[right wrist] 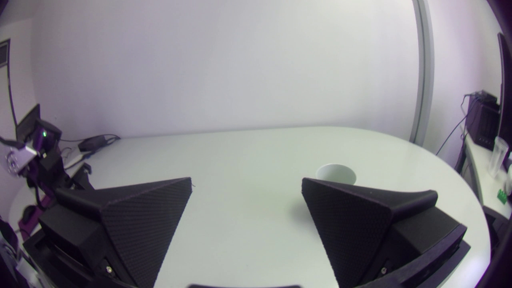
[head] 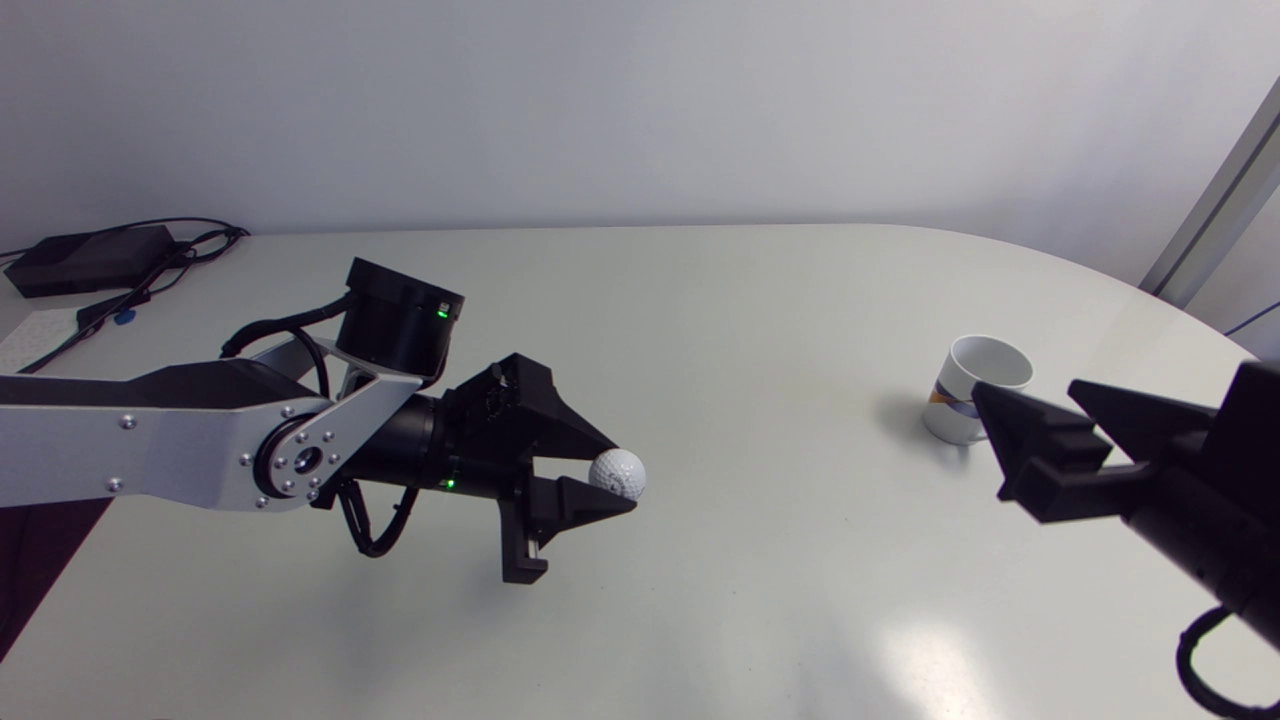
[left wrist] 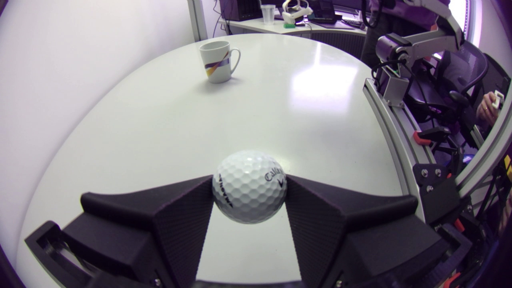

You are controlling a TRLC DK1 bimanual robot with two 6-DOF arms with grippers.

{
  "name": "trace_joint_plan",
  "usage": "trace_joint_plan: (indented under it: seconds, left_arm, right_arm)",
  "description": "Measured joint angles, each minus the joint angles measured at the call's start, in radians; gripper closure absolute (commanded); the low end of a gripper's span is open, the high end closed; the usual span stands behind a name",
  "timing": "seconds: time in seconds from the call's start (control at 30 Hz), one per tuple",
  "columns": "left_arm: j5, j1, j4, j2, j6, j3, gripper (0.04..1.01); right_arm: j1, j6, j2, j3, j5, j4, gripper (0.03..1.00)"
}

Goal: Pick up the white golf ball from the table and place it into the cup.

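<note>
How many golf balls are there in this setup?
1. The golf ball is pinched between the left arm's jaws, far from the cup. No other shows, though the cup's inside is partly hidden.

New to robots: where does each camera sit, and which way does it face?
Head view: above the table, looking down; left gripper shut on the golf ball, right gripper open by the cup.
Left wrist view: on the left arm, facing the cup across the table; its fingers grip the golf ball.
Right wrist view: on the right arm, facing across the table; open fingers, cup beyond one.
All share the cup.
</note>
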Motion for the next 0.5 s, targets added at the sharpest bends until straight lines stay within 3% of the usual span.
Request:
trace_joint_plan:
  seconds: [0.23,0.43,0.5]
  left_arm:
    - [-0.012,-0.050,0.047,0.006,0.004,0.000,0.618]
    - [-0.013,-0.056,0.071,0.065,0.003,0.021,0.616]
    - [-0.014,-0.064,0.082,0.100,0.003,0.040,0.616]
  right_arm:
    - [-0.169,0.195,0.290,0.234,-0.355,-0.117,0.069]
    - [-0.205,0.272,0.526,0.341,-0.554,-0.214,0.069]
    - [-0.204,0.274,0.603,0.352,-0.647,-0.232,0.069]
